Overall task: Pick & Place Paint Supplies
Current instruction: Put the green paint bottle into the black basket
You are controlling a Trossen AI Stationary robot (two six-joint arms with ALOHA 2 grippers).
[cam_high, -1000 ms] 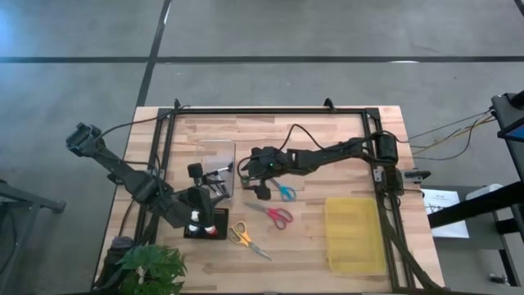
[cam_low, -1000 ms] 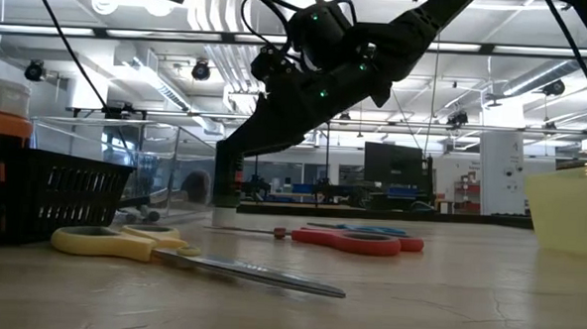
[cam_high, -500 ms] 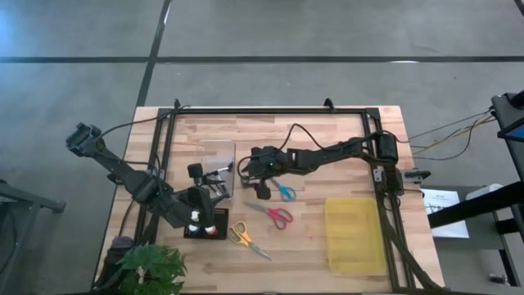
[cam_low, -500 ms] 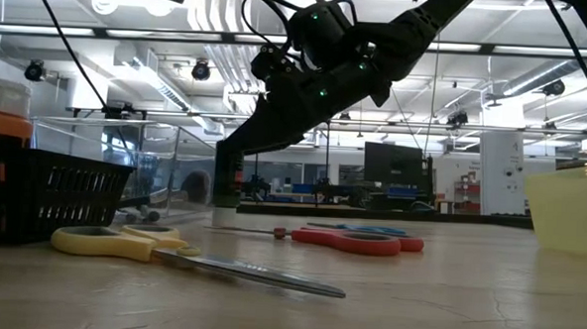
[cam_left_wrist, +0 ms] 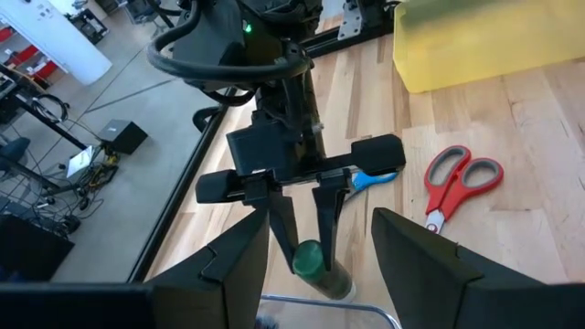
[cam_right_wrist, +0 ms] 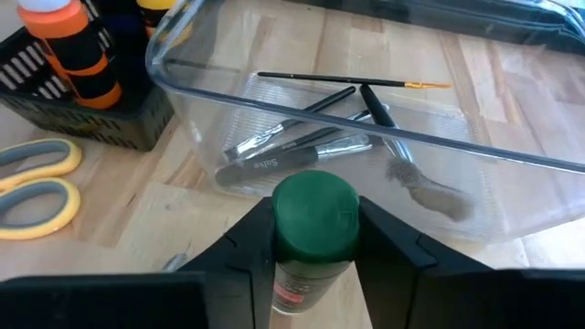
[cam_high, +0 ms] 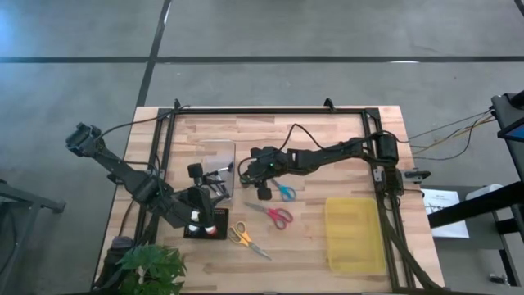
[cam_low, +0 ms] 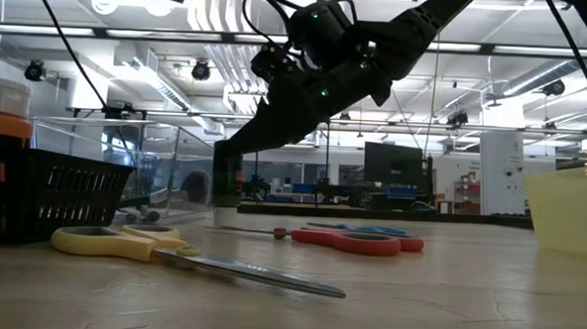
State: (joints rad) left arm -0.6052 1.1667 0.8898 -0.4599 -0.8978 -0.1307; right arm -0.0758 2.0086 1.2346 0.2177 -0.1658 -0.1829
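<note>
The right gripper (cam_right_wrist: 315, 239) stands low over the middle of the wooden table (cam_high: 344, 139), its two dark fingers closed against the sides of a small green-capped paint bottle (cam_right_wrist: 315, 219). In the left wrist view the same bottle (cam_left_wrist: 308, 260) stands upright on the wood with a finger on each side of its cap. A red and white label runs round the bottle below the cap, but its print is too small to read.

Just beyond the bottle lies a clear plastic tray (cam_right_wrist: 366, 137) holding several brushes (cam_right_wrist: 302, 146): dark handles, silver ferrules, one with a splayed grey head. One brush handle carries white script (it looks like "Solve" or something close; I cannot be sure). A thin dark brush with an orange tip (cam_right_wrist: 352, 82) lies across the tray's far edge.

The left gripper (cam_high: 205, 215) hangs over the black basket (cam_high: 205, 231) at the table's near left; whether its fingers hold anything I cannot tell. In the basket stand a white-capped orange bottle (cam_right_wrist: 69, 46) and a yellow one beside it.

Three pairs of scissors lie flat on the wood: blue-handled scissors (cam_high: 285, 192) just beside the right gripper, red-handled scissors (cam_high: 277, 215) a little nearer the front, and yellow-handled scissors (cam_high: 241, 236) near the basket. A yellow bin (cam_high: 354, 233) sits at the right, well apart from the bottle. A green plant (cam_high: 147, 270) shows at the table's front left corner.
</note>
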